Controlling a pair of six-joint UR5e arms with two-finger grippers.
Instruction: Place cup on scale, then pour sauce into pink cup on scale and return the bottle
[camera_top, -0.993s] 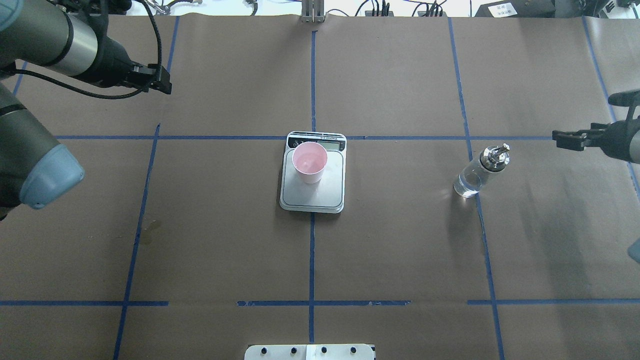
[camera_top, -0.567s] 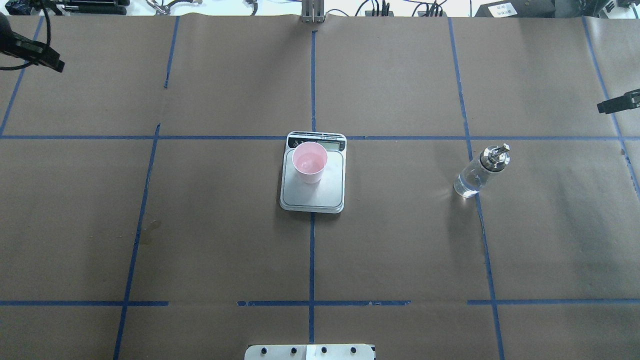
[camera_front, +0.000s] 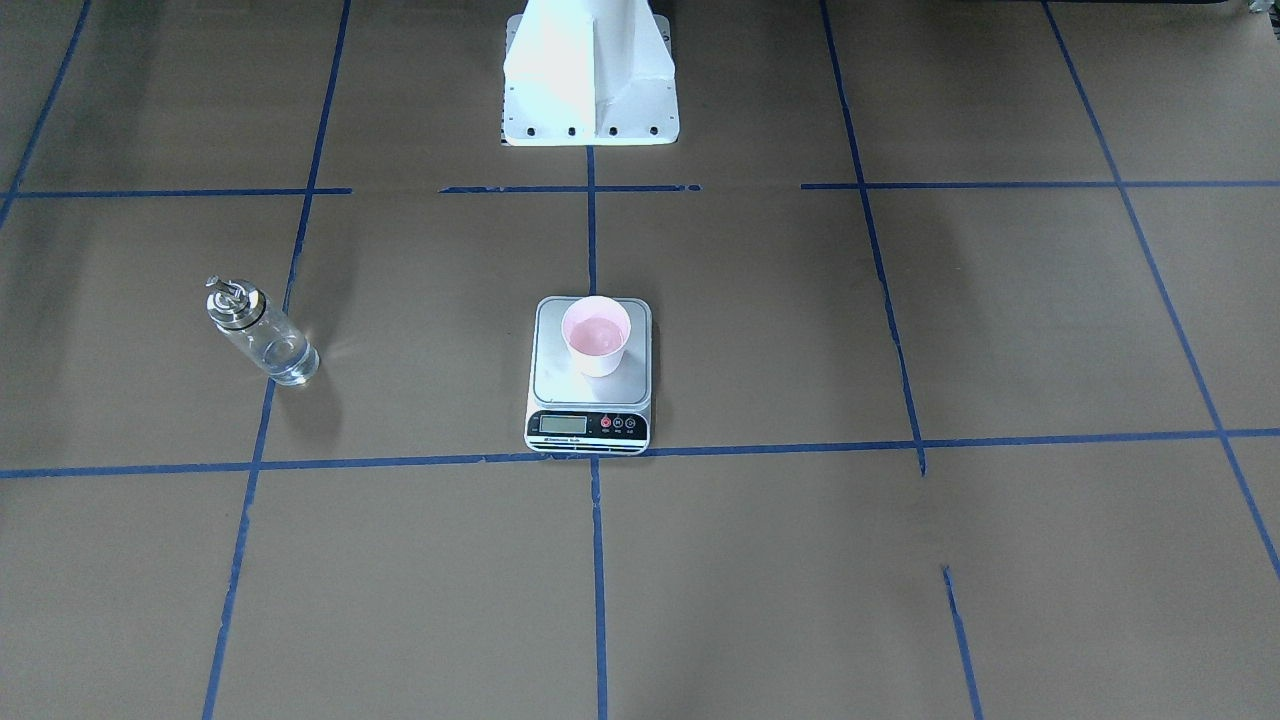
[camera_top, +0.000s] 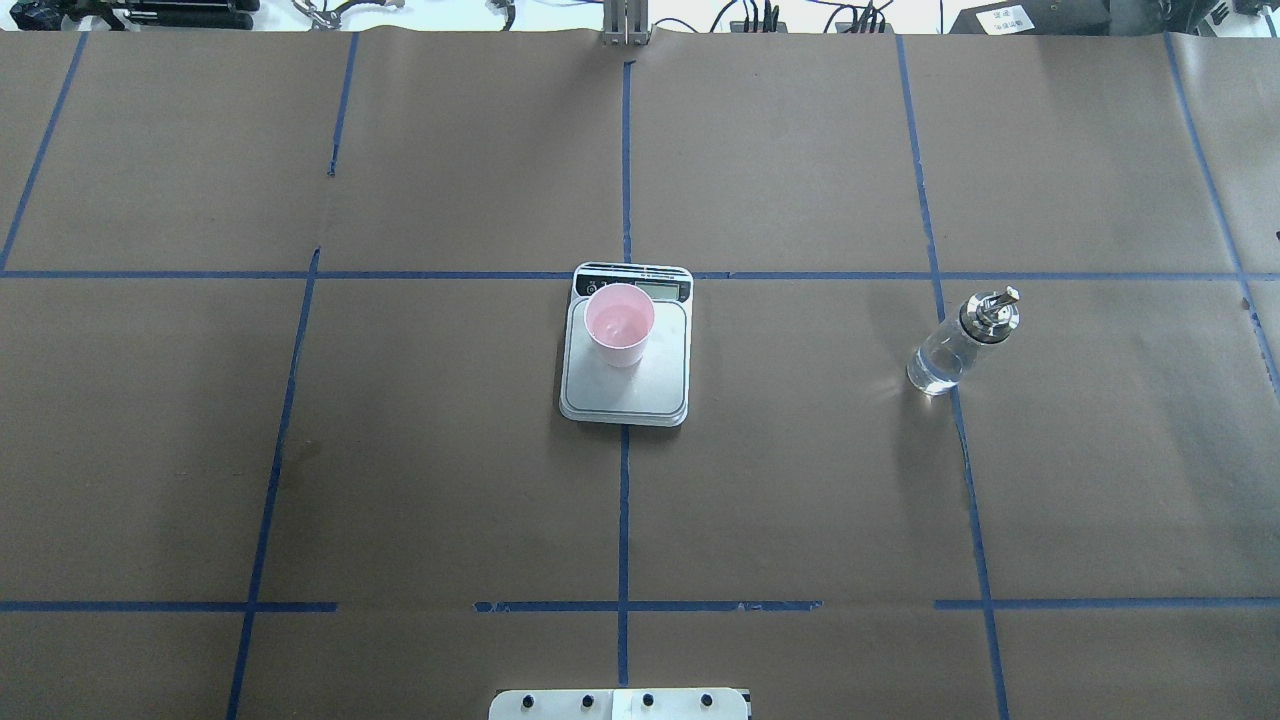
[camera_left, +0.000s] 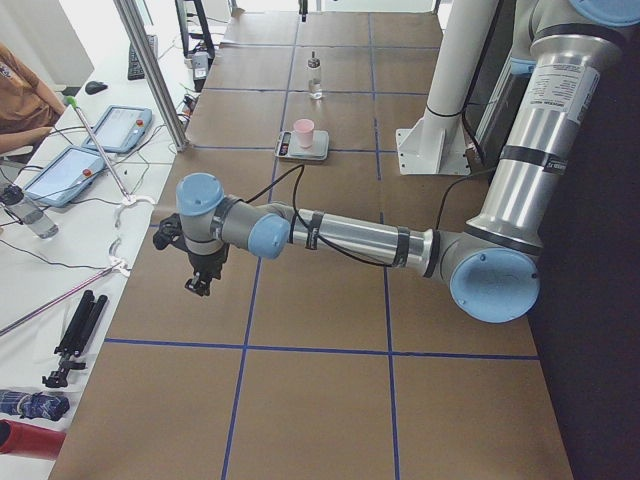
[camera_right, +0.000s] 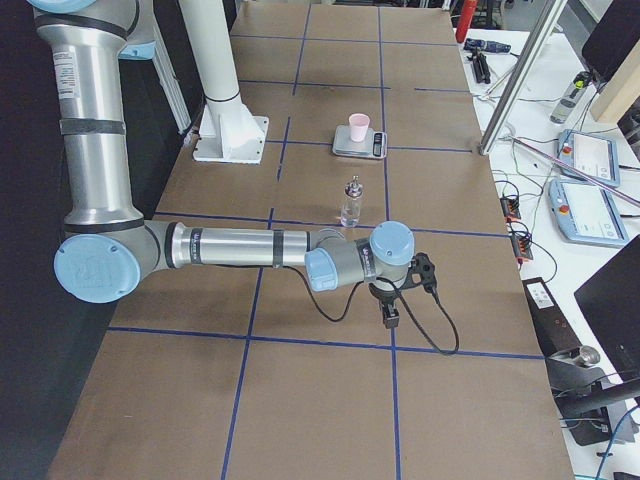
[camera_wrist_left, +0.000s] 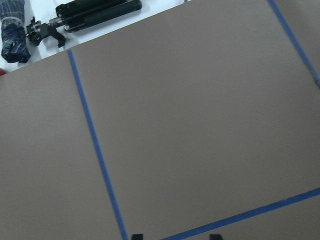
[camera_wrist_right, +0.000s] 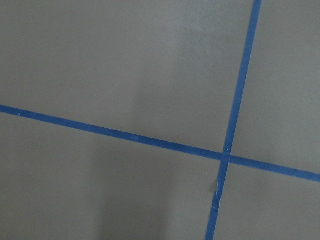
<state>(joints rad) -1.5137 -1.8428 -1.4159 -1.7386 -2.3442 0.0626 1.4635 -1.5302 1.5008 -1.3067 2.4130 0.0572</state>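
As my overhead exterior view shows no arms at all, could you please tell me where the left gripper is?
Observer: The left gripper hangs over bare brown paper toward the table's left end, far from the scale.
Operator: Thank you. Is it open?
Observer: Its wrist view shows two fingertips apart, with only paper between them.
Operator: And where is the right gripper?
Observer: The right gripper hangs nearer the table's right end than the bottle and holds nothing that I can see. It is open.
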